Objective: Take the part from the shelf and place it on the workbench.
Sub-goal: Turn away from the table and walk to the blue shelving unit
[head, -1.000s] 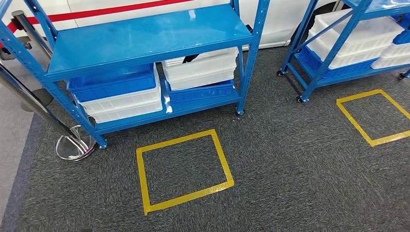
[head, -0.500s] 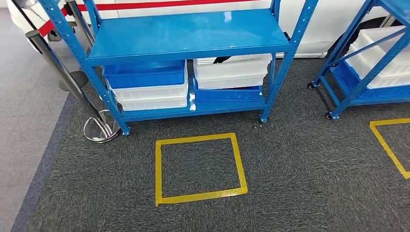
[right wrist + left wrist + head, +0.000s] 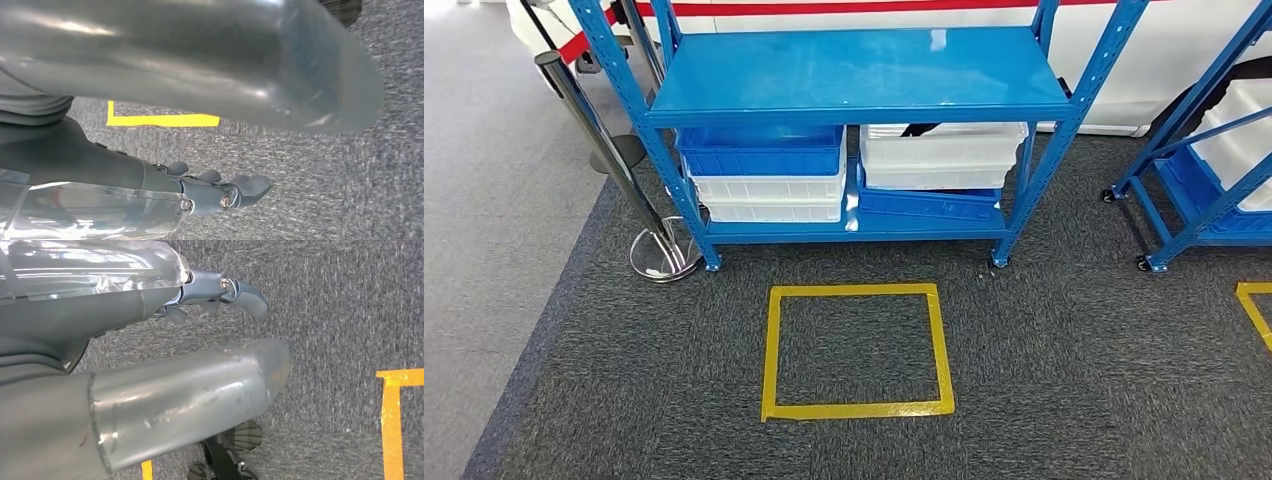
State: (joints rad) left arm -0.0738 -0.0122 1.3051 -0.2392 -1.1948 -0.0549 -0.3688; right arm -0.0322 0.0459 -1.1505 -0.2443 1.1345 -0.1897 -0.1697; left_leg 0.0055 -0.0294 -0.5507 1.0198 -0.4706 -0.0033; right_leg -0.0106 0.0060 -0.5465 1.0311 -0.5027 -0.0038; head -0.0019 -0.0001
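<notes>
left hand (image 3: 150, 365) fingers (image 3: 240, 290) spread, empty | right hand (image 3: 200, 65) fingers (image 3: 250, 186) spread, empty | both over grey carpet | shelf (image 3: 854, 72) far centre, glossy blue | white bin (image 3: 942, 155) on blue bin (image 3: 924, 203), dark part (image 3: 919, 129) poking out | left bins' contents hidden

Shelf (image 3: 854, 72) top deck bare, open from front. Lower deck packed: blue bin (image 3: 762, 150) on white bins (image 3: 769, 198) left, white bin (image 3: 939, 155) on blue tray (image 3: 924, 203) right. Stanchion (image 3: 614, 165) hugs left post. Second rack (image 3: 1204, 170) right, gap between.
</notes>
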